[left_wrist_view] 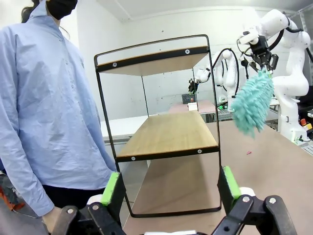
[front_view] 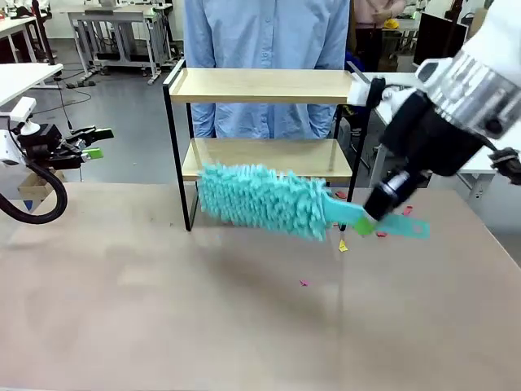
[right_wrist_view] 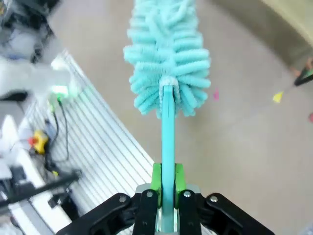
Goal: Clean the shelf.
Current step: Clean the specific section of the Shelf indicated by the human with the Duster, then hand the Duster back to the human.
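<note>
Matte beige desk (front_view: pixel 163 326) carrying the shelf (front_view: pixel 260 85) at its far edge: two pale wood boards in a thin black wire frame. Right tool (front_view: pixel 364 226) clamps the flat handle of a shaggy teal duster (front_view: pixel 260 199); left tool (front_view: pixel 96 143) gapes wide, empty, pads (left_wrist_view: pixel 111 188) green.

Light is bright, even and from overhead, so the duster (front_view: pixel 262 199) throws only a soft, diffuse shadow on the table (front_view: pixel 163 309) below it in the front view. The white arm (front_view: pixel 496 49) at the upper right of that frame is nearly blown out, and the gripper (front_view: pixel 376 213) under it is smeared by motion blur. Both wrist views bend straight lines toward the edges, and the right wrist view's upper left is out of focus while the duster handle (right_wrist_view: pixel 167 142) stays sharp.
</note>
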Controlling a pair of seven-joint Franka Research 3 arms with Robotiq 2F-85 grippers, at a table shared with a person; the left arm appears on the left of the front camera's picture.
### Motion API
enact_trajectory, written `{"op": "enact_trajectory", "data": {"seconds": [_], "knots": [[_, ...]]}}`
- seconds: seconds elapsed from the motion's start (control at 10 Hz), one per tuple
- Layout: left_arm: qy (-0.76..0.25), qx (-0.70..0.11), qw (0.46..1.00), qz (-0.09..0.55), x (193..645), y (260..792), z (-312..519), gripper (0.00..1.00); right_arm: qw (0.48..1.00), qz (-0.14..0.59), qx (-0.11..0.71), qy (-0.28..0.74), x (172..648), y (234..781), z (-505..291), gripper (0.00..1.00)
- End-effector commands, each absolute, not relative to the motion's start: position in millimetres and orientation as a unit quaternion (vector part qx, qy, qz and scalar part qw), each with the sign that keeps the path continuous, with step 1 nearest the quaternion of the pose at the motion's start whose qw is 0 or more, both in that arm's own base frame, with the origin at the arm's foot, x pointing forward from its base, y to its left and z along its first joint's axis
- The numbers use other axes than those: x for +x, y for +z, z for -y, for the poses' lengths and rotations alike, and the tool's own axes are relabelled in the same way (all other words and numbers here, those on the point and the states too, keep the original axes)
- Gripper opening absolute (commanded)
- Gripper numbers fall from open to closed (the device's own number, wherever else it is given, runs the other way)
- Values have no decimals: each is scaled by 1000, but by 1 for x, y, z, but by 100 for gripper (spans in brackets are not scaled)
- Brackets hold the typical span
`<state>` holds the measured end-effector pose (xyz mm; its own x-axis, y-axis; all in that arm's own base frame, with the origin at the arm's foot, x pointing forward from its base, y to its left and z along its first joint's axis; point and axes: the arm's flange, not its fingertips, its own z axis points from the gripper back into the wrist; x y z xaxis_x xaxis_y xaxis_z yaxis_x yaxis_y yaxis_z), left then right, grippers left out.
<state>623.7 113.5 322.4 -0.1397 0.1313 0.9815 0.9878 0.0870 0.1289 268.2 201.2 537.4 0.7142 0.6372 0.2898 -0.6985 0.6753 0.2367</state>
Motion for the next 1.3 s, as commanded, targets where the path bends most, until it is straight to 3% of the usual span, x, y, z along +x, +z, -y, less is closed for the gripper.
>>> {"op": "enact_trajectory", "data": {"seconds": [0.0,0.3,0.5,0.6,0.7,1.2], "knots": [[-479,-475,447,587,623,325,-113,100,908,79,118,395,251,521,-185,13],[-479,-475,447,587,623,325,-113,100,899,-2,80,431,215,472,-169,13],[-479,-475,447,587,623,325,-113,100,900,-2,85,427,198,464,-144,13],[-479,-475,447,587,623,325,-113,100,901,14,94,423,201,464,-134,13],[-479,-475,447,587,623,325,-113,100,906,-17,82,415,221,485,-175,13],[-479,-475,447,587,623,325,-113,100,906,-17,82,415,221,485,-175,13]]}}
